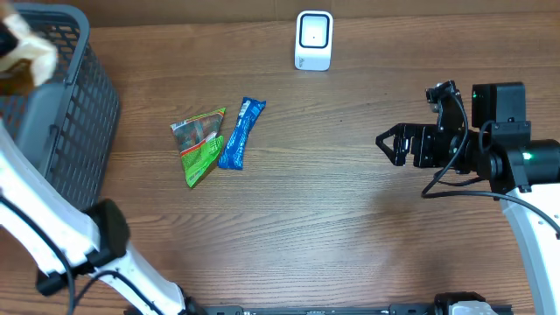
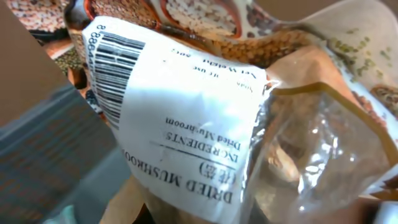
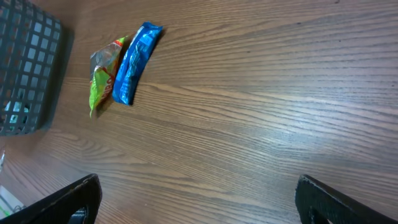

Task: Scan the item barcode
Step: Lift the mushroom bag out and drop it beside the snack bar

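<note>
Up at the far left, over the basket (image 1: 83, 109), the mushroom bag (image 1: 21, 54) is pinched in the closed left gripper, its barcode (image 2: 115, 67) facing the wrist camera. The right gripper (image 1: 391, 147) hangs wide open at the right, well apart from the scanner (image 1: 313, 39).

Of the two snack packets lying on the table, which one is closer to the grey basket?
The green packet; the blue packet lies on its far side, away from the basket.
</note>
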You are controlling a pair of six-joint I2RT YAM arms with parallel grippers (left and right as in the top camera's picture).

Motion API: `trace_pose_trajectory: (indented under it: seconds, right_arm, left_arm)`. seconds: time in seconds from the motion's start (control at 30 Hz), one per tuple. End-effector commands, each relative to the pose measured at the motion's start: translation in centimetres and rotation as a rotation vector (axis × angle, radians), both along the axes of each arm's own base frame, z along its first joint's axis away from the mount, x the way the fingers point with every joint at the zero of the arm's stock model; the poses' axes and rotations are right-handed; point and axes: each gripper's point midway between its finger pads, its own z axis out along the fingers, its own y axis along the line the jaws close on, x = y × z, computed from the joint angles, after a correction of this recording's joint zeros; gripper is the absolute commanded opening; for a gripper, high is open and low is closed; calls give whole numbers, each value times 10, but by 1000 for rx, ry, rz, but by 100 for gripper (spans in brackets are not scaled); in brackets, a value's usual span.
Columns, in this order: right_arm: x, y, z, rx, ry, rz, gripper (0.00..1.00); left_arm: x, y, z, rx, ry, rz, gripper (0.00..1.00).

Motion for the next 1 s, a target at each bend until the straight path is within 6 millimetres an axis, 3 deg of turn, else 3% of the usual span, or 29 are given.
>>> trace_pose_trajectory:
  seconds: [0.0,0.17,0.3,0.43,0.63,0.8,0.87,0.97]
  right_arm:
    - [4,4,13,9,-41,11,100]
    - [5,3,14,6,-46,9,100]
    - [5,3,13,6,-43,9,100]
    - [5,3,13,6,-44,9,100]
    - [6,3,14,7,-49,9,100]
    - [6,3,14,7,-47,9,100]
    - [5,3,14,7,-47,9,100]
    - [6,3,14,7,-47,9,100]
  left_arm:
    - [16,-71,-22,-74,80,-225,4]
    - [38,-168,-69,-122,254,-490,4]
    - [45,-218,-120,-154,433,-593,4]
    - [34,-254,-183,-182,664,-663,4]
    - [10,-286,-278,-211,949,-713,5]
    - [-5,-290,-344,-250,1064,-673,5]
    - [-8,-290,-360,-256,1080,-667,5]
    - [-12,-289,-370,-258,1094,-664,26]
